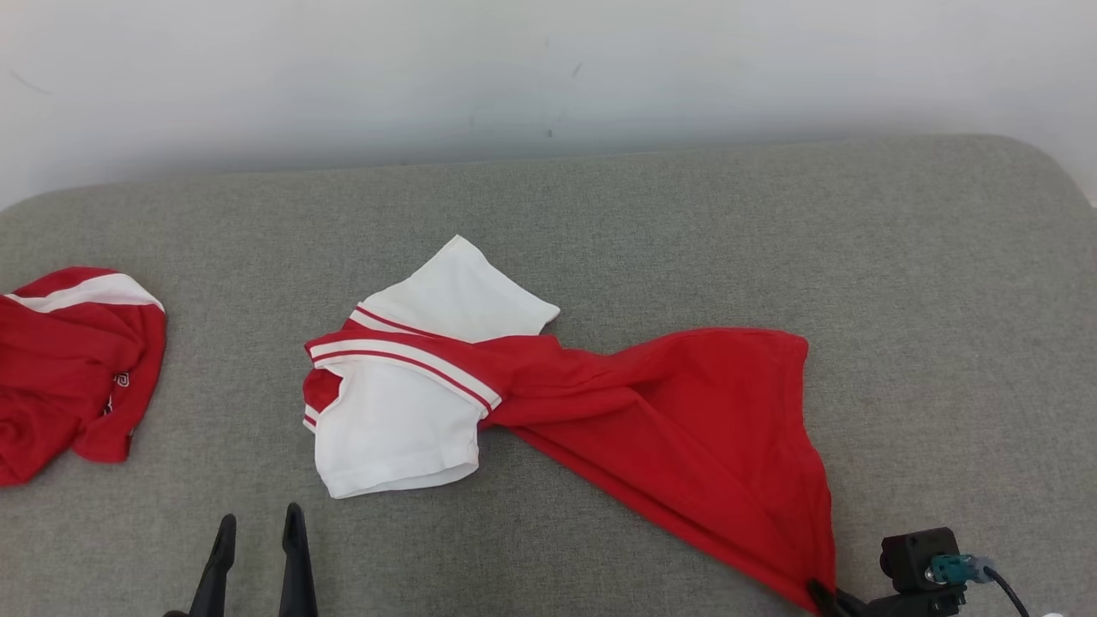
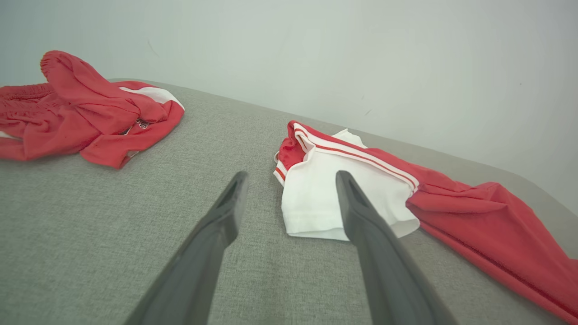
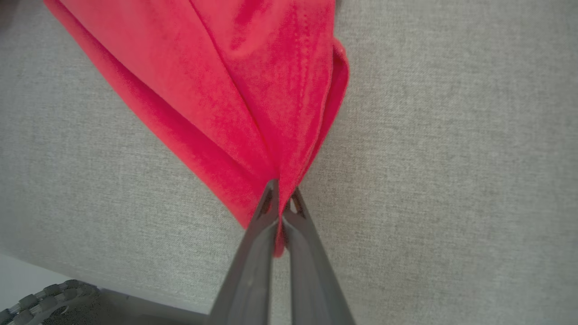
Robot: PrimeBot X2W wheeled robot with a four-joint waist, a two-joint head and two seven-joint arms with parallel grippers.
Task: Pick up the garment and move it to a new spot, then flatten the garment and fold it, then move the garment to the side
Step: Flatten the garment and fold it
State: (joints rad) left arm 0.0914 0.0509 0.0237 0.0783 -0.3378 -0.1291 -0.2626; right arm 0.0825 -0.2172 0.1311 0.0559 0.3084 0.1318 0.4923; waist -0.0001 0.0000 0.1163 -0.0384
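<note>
Right gripper (image 3: 283,194) is clamped on your garment's (image 1: 686,411) corner, lower right, right by the cushion's (image 1: 943,300) near edge. Left gripper (image 1: 260,516) is open lower left, with bare cushion around it.

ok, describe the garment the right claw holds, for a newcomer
On the grey cushion, centre: a red shirt with white sleeves, hem pinched by the right claw at the near right. The other red garment lies bunched at the left edge, untouched.

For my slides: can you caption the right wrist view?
Right gripper shut on an edge of the red garment, grey cushion behind.
</note>
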